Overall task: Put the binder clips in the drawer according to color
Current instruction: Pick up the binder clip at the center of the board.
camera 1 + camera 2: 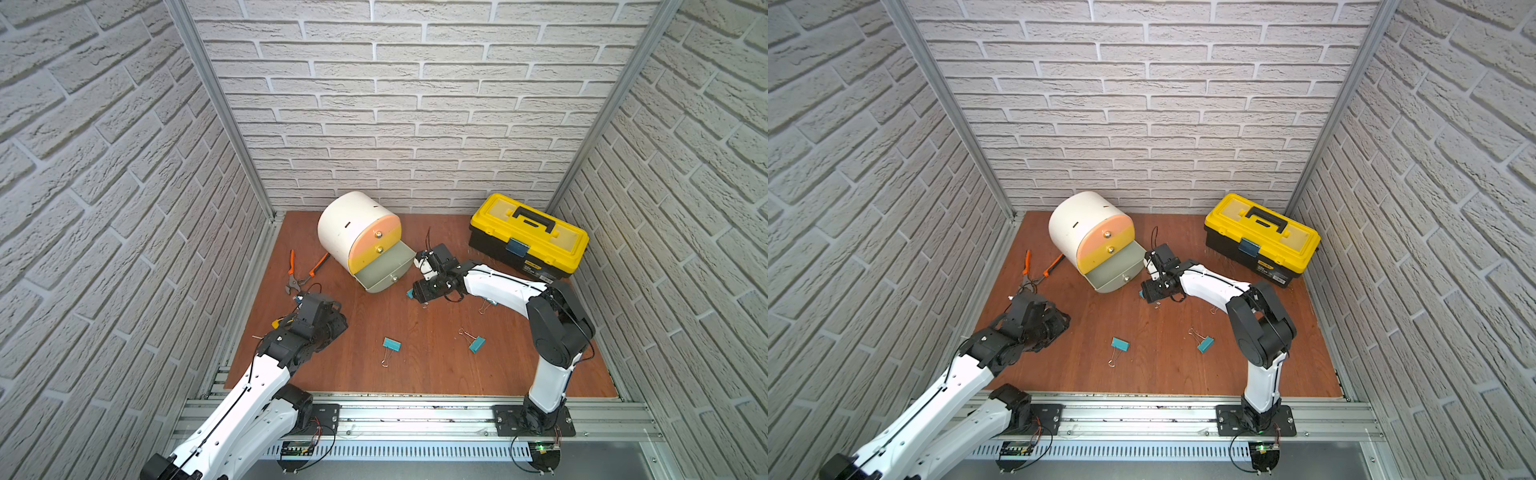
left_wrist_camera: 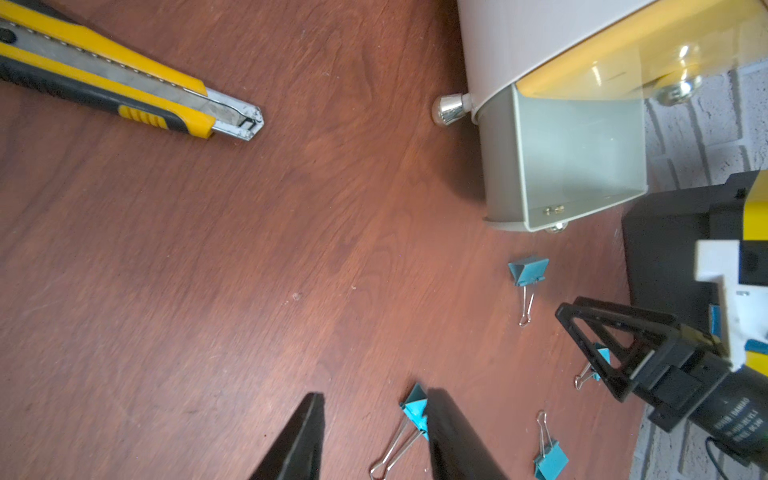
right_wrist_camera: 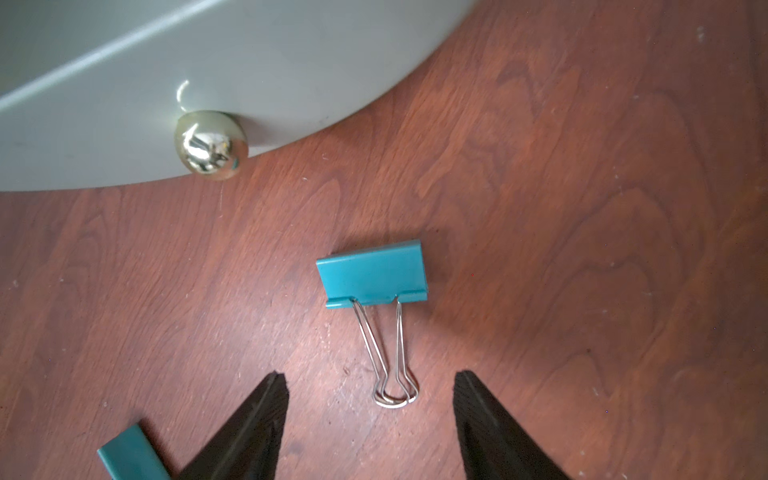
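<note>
End effector (image 3: 370, 375) spread before teal clip (image 3: 372, 272).

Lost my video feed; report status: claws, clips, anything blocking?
Left claw open, empty. Right claw open, teal clip just ahead, beside open grey-green drawer. Nothing between claw and clip.

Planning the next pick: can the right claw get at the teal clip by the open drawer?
Likely yes: the right claw is open, the teal clip flat just ahead, nothing between.
</note>
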